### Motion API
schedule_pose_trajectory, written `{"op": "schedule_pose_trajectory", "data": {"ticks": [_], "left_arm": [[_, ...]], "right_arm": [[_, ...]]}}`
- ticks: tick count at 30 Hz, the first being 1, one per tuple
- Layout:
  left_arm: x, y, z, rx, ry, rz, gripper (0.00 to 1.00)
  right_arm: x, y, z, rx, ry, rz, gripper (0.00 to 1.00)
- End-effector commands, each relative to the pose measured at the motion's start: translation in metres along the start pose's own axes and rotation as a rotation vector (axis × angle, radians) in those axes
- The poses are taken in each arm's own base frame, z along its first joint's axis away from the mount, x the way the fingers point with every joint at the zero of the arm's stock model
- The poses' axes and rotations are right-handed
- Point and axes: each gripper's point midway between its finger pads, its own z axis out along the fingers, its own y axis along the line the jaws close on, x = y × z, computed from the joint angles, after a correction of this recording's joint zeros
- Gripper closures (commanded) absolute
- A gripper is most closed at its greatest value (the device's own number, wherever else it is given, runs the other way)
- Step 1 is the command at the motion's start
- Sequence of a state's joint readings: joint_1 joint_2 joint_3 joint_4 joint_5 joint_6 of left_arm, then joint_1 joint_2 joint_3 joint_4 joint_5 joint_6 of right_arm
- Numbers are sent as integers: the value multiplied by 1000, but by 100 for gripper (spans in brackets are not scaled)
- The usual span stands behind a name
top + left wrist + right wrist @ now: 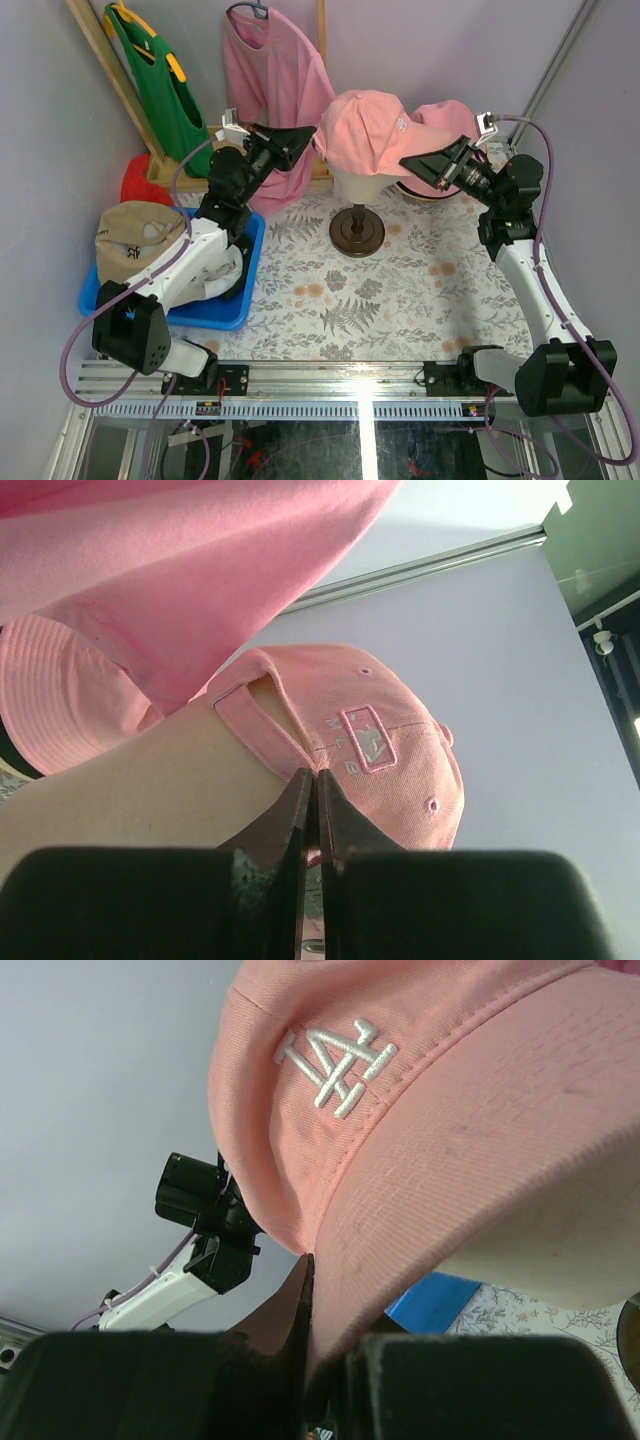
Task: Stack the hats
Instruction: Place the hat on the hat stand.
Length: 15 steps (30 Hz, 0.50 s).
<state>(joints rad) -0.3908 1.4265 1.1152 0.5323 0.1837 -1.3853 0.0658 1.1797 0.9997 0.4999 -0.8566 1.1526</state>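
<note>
Pink cap (365,125): on the mannequin head (362,187), mid-table.
Left gripper (314,137): fingers pressed together at the cap's rear edge; cannot tell if fabric is caught.
Right gripper (406,160): pinching the cap's brim.
Tan cap (135,235): in the blue bin (225,312), left.

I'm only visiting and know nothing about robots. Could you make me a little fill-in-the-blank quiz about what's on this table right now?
1. The pink cap sits on the mannequin head; the white letters stitched on its front read ____.
2. The right claw pinches that cap by its ____.
3. The bin holding the tan cap is coloured ____.

Missing words: LA; brim; blue.
</note>
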Motion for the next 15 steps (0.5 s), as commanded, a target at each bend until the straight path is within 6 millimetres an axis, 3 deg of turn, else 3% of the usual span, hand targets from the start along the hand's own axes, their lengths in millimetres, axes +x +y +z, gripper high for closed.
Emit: {"op": "schedule_pose_trajectory", "data": {"ticks": [1,15], "left_arm": [[-3,-51,-5,119,19,72,100],[-11,-80,10,158,22,149,100]], "right_arm": [[-12,11,1,-18,-9,-21,97],[-61,16,8,-24,-86,-90,97]]}}
